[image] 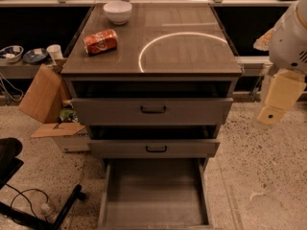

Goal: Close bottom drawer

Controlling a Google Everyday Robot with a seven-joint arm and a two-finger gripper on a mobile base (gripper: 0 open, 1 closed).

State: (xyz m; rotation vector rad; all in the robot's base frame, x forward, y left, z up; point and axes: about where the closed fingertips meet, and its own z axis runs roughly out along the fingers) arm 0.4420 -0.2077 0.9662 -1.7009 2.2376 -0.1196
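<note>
Red soda can point(100, 41) lies on its side on cabinet top point(192, 56), white bowl point(118, 11) just behind. Cardboard box point(43, 95) on floor, left.

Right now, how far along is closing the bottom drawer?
Nothing looks done yet: the bottom drawer is pulled far out of the cabinet, with its long tray floor in full view. In hand: the gripper hangs to the right of the cabinet, above the drawer's level, touching nothing. Left: bring the gripper to the drawer's front and push it all the way in.
</note>
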